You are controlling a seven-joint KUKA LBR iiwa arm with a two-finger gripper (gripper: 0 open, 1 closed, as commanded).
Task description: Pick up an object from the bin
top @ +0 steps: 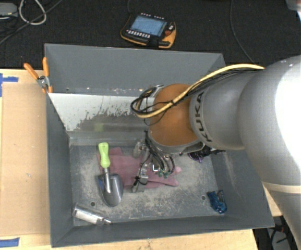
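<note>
camera view: the grey metal bin (pixel 140 72) holds only a few loose things, and the pink cloth (pixel 123 163) lying crumpled on its floor serves as the landmark. the hand (pixel 141 177) hangs low over the right half of the pink cloth, its tip at or just above the fabric. whether it is apart or together i cannot tell, since the wrist's cables crowd it. nothing shows gripped in it.

a small garden trowel (pixel 108 178) with a lime-green handle and a grey metal blade lies along the left edge of the pink cloth, touching or overlapping it. a silvery tube-like thing (pixel 90 216) lies well below and left of the pink cloth, near the bin's front wall. a small blue thing (pixel 217 202) sits well to the right of and below the cloth. a bit of purple (pixel 196 157) peeks out from under the arm, just right of the cloth.

as i judge it, the pink cloth is the thing at hand. it should be light, soft and limp, not fragile, and likely to drape and drag. a pinch on a raised fold near its middle would hold better than one on a flat edge, and should stay clear of the trowel.
</note>
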